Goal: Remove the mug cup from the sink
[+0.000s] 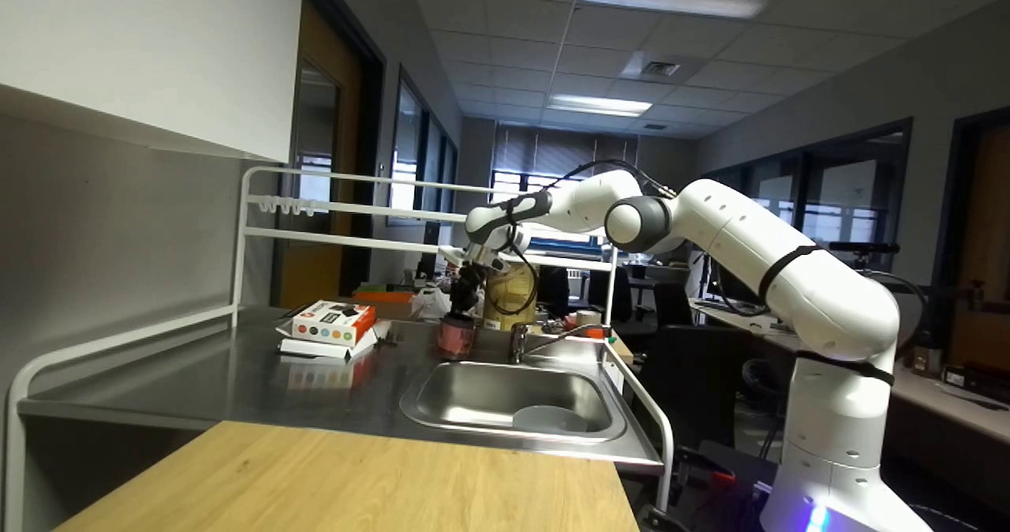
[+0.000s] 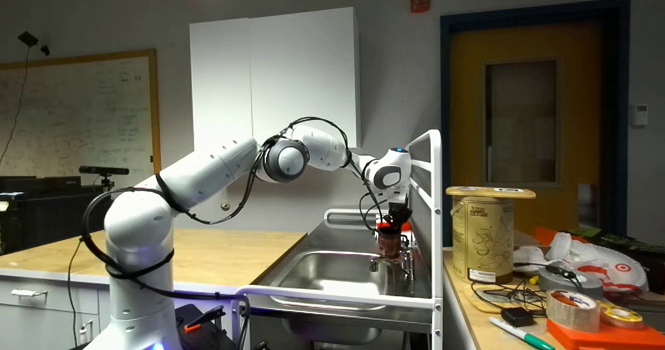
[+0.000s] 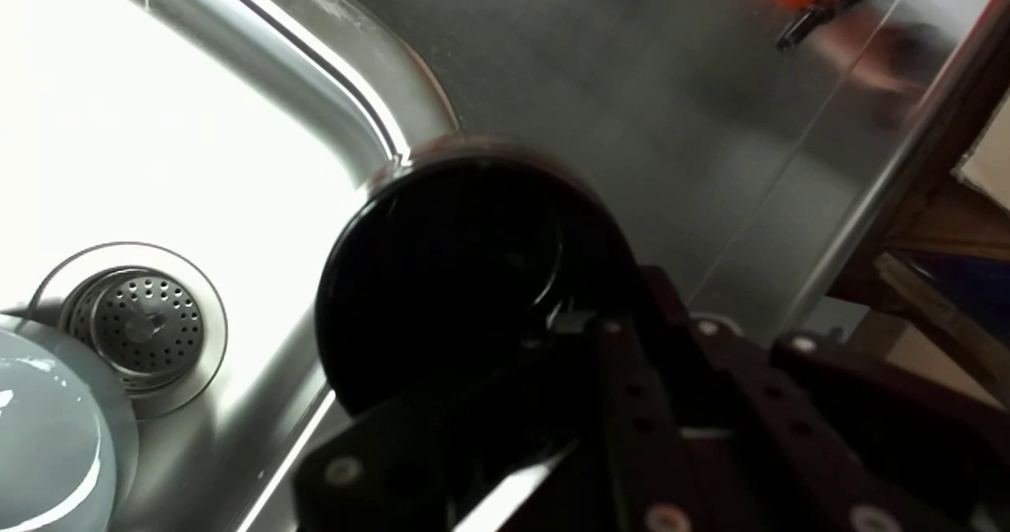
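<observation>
The reddish-brown mug point(image 1: 456, 338), dark inside, is at the counter behind the sink point(image 1: 505, 384), outside the basin and beside the faucet. It also shows near the faucet in an exterior view point(image 2: 388, 243). My gripper point(image 1: 460, 314) points down at the mug's top and is shut on its wall. In the wrist view the mug's round opening point(image 3: 458, 264) faces the camera. The gripper's fingertips point(image 3: 635, 305) sit on either side of the mug's wall, one inside and one outside. Whether the mug's base touches the counter I cannot tell.
A pale bowl or plate point(image 3: 47, 429) lies in the sink by the drain point(image 3: 146, 327). The faucet point(image 2: 408, 264) stands close to the mug. A white and orange box point(image 1: 331, 323) lies on the counter. White rack rails point(image 1: 355, 240) run behind the counter. A wooden tabletop point(image 1: 355, 477) adjoins it.
</observation>
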Controlling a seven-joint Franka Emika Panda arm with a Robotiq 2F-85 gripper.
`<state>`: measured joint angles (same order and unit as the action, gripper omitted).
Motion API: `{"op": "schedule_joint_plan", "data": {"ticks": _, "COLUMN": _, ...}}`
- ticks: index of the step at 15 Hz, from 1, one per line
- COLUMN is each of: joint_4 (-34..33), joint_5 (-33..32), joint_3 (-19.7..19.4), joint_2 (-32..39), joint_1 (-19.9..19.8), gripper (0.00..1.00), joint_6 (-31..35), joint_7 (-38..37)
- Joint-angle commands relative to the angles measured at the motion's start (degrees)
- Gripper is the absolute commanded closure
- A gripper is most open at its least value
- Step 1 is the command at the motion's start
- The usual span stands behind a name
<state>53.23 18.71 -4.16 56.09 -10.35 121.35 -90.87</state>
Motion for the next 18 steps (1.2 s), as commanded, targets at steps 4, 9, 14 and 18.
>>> {"op": "schedule_joint_plan", "data": {"ticks": 4, "joint_4": -7.8, "joint_5": -1.1, "joint_3": 0.2, "joint_2": 3.4, "joint_1": -0.5, "gripper": 0.65, "joint_6": -4.8, "joint_7": -2.0}}
{"op": "schedule_joint_plan", "data": {"ticks": 9, "joint_4": -9.7, "joint_5": -0.8, "joint_3": -0.6, "joint_2": 3.7, "joint_1": 0.0, "gripper": 0.30, "joint_6": -5.9, "joint_7": -2.2}}
{"op": "schedule_joint_plan", "data": {"ticks": 14, "joint_4": -10.6, "joint_5": -0.8, "joint_3": -0.7, "joint_2": 3.8, "joint_1": 0.2, "gripper": 0.00, "joint_6": -6.3, "joint_7": -2.1}}
{"op": "schedule_joint_plan", "data": {"ticks": 18, "joint_4": -11.2, "joint_5": -0.5, "joint_3": -0.3, "joint_2": 3.7, "joint_1": 0.3, "gripper": 0.00, "joint_6": -6.3, "joint_7": -1.1}}
